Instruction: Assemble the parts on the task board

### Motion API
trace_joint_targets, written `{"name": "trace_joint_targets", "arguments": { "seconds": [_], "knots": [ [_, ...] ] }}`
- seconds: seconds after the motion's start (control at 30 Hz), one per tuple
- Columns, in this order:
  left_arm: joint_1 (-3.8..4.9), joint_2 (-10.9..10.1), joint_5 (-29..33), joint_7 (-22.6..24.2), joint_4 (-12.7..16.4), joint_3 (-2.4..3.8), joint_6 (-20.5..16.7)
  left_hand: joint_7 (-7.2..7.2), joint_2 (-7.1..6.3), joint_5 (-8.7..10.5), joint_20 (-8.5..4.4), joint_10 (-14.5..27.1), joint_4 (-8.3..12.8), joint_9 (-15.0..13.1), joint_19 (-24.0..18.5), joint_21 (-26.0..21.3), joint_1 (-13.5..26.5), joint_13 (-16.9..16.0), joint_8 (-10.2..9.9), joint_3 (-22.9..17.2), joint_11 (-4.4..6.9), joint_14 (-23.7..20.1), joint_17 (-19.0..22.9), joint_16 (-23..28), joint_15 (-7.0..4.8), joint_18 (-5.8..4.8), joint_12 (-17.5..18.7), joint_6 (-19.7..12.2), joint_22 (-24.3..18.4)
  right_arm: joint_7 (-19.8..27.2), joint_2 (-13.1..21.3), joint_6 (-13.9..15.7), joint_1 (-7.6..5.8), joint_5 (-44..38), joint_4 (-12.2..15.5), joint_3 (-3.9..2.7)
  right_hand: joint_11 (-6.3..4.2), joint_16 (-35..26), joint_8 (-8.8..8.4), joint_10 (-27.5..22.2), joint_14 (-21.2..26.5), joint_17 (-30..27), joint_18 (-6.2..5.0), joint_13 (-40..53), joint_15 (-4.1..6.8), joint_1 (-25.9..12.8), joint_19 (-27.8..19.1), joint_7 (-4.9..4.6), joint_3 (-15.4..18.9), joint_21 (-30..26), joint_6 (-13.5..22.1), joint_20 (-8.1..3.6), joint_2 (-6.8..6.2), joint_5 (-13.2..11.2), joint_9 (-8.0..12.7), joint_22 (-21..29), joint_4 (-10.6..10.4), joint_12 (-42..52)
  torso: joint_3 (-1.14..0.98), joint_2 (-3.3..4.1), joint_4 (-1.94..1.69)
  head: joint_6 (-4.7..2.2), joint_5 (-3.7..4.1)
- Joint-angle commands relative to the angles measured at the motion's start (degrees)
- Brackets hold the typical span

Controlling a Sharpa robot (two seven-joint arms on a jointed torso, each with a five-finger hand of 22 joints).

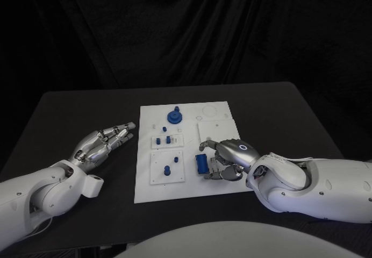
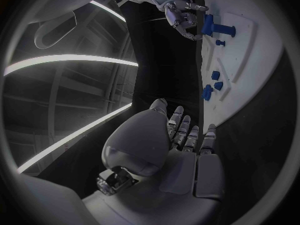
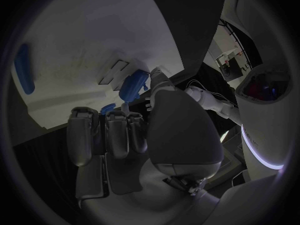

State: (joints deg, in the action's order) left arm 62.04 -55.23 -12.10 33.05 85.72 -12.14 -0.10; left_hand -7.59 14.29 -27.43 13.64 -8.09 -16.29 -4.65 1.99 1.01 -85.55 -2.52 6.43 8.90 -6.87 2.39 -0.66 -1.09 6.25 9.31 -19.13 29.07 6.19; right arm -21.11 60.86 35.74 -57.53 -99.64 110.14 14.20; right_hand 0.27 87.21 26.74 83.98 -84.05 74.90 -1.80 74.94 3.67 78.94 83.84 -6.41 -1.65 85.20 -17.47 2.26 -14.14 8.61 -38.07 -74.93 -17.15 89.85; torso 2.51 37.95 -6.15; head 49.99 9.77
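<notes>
The right robot hand [image 1: 224,158] sat at the near right part of the task board [image 1: 186,185], its fingers curled around a long blue part [image 1: 201,163] that lay on the white plate; the left wrist view showed the fingers closing on that piece from both sides, so I judged it held, though whether it was lifted clear of the board could not be told. The left robot hand [image 1: 107,141] hung above the black surface [image 1: 77,107] just left of the board, fingers apart and holding nothing.

The main risk, as I read it, was the blue part slipping or twisting in a light pinch and dropping askew across the small inset plate [image 1: 167,167] beside it, where a short peg [image 1: 166,171] stood. A sideways sweep could also knock the pegs [image 1: 163,141] on the next plate farther off (they stood close together). The round blue knob [image 1: 175,116] at the far end stood well apart.

Open room lay to the right of the board and near its near edge; the left side was taken by the idle hand.
</notes>
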Motion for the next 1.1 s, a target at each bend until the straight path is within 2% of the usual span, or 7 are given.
{"name": "trace_joint_targets", "arguments": {
  "seconds": [0.03, 0.23, 0.37, 0.47, 0.53, 0.8, 1.1],
  "knots": [
    [-0.14, -0.11, 0.27, 0.70, 0.24, 0.06, 1.11, -0.17, 0.12, 0.13, 0.27, -0.02, -0.21, 0.03, 0.26, 0.38, 0.23, -0.05, 0.38, 0.01, -0.34, -0.05, -0.07, -0.27, 0.39, 1.13, -0.29, 0.03, 0.00, 0.19, -0.31, 0.67, 0.30, -1.13, -0.31, -0.01, 0.31, -0.18, 0.25, 6.02, -4.44, 7.31, 0.50, 15.06, -0.32, -0.43, 3.83, -0.08, 0.34, -0.21, 0.30, 0.43, -0.16, -0.24, 0.10, -13.34, 0.03, 0.15, -0.05, 0.05, 0.15, 0.01, -0.29],
    [-0.25, -0.21, 0.27, 0.59, 0.27, 0.06, 1.22, -0.18, 0.14, 0.13, 0.27, -0.05, -0.22, 0.03, 0.26, 0.39, 0.25, -0.06, 0.39, 0.01, -0.36, -0.06, -0.06, -0.27, 0.40, 1.13, -0.33, 0.04, 0.01, -0.66, -0.83, 0.70, 0.45, -2.11, -0.68, -0.01, 0.54, -0.33, 1.69, 6.02, -4.36, 6.94, 0.42, 15.06, -0.54, -0.12, 3.67, -0.30, -0.33, -0.50, 0.49, 0.68, 0.59, 1.65, 0.97, -13.23, 0.07, 0.15, 0.01, 0.03, 0.16, 0.01, -0.24],
    [-0.35, -0.15, 0.27, 0.47, 0.24, 0.06, 1.40, -0.19, 0.15, 0.13, 0.27, -0.04, -0.22, 0.03, 0.26, 0.39, 0.25, -0.05, 0.39, 0.01, -0.37, -0.04, -0.07, -0.28, 0.41, 1.13, -0.30, 0.03, 0.01, -1.11, -1.15, 0.44, 0.49, -2.44, -0.89, -0.02, 0.58, -0.33, 4.10, 6.02, -4.37, 6.95, 0.40, 15.06, -0.60, 0.62, 3.64, -0.29, -1.54, -0.52, -0.24, 0.83, 2.07, 4.84, 1.91, -13.21, 0.20, 0.15, -0.03, 0.01, -0.01, 0.01, -0.01],
    [-0.42, -0.12, 0.27, 0.40, 0.21, 0.06, 1.48, -0.19, 0.15, 0.13, 0.27, -0.04, -0.22, 0.03, 0.26, 0.39, 0.25, -0.05, 0.39, 0.01, -0.37, -0.04, -0.07, -0.28, 0.41, 1.13, -0.30, 0.03, 0.01, -1.26, -1.30, 0.30, 0.50, -2.52, -1.07, -0.02, 0.45, -0.36, 7.57, 6.02, -4.36, 6.88, 0.38, 15.06, -0.56, 0.67, 3.62, -0.13, -2.89, -0.55, -3.10, 0.82, 4.22, 9.05, 2.54, -13.20, 0.39, 0.15, 0.02, 0.00, 0.00, 0.01, 0.03],
    [-0.46, -0.10, 0.27, 0.33, 0.19, 0.06, 1.53, -0.19, 0.15, 0.13, 0.27, -0.04, -0.22, 0.03, 0.26, 0.39, 0.25, -0.05, 0.39, 0.01, -0.37, -0.04, -0.07, -0.28, 0.41, 1.13, -0.30, 0.03, 0.01, -1.39, -1.36, 0.17, 0.50, -2.55, -1.15, -0.02, 0.41, -0.36, 8.98, 6.02, -4.36, 6.87, 0.39, 15.06, -0.49, 0.65, 3.62, -0.05, -3.28, -0.53, -4.12, 0.78, 4.79, 11.17, 3.12, -13.20, 0.50, 0.15, 0.02, -0.04, 0.00, 0.01, 0.00],
    [-0.69, -0.07, 0.27, 0.02, 0.13, 0.06, 1.81, -0.21, 0.18, 0.11, 0.27, -0.05, -0.20, 0.04, 0.30, 0.41, 0.24, -0.05, 0.38, -0.01, -0.39, -0.03, -0.07, -0.29, 0.43, 1.13, -0.31, -0.01, 0.09, -1.26, -1.41, 0.39, 0.51, -2.60, -1.16, -0.02, 0.30, -0.38, 12.35, 6.02, -4.36, 6.81, 0.37, 15.06, -0.39, 0.48, 3.59, 0.13, -4.31, -0.58, -7.01, 0.70, 5.63, 18.41, 5.49, -13.18, 0.57, 0.15, 0.02, -0.06, 0.03, 0.01, -0.21],
    [-1.00, -0.10, 0.27, -0.17, 0.10, 0.06, 2.05, -0.22, 0.21, 0.08, 0.29, -0.04, -0.17, 0.05, 0.33, 0.43, 0.22, -0.05, 0.38, -0.03, -0.41, -0.02, -0.08, -0.30, 0.45, 1.12, -0.29, -0.04, 0.16, -0.80, -1.31, 0.72, 0.51, -2.60, -0.72, -0.02, 0.47, -0.32, 13.37, 6.02, -4.39, 6.89, 0.42, 15.06, -0.52, -0.38, 3.68, 0.03, -5.40, -0.40, -8.57, 0.80, 5.78, 24.05, 8.50, -13.24, 0.66, 0.15, 0.01, -0.10, -0.02, 0.01, -0.19]
  ]
}}
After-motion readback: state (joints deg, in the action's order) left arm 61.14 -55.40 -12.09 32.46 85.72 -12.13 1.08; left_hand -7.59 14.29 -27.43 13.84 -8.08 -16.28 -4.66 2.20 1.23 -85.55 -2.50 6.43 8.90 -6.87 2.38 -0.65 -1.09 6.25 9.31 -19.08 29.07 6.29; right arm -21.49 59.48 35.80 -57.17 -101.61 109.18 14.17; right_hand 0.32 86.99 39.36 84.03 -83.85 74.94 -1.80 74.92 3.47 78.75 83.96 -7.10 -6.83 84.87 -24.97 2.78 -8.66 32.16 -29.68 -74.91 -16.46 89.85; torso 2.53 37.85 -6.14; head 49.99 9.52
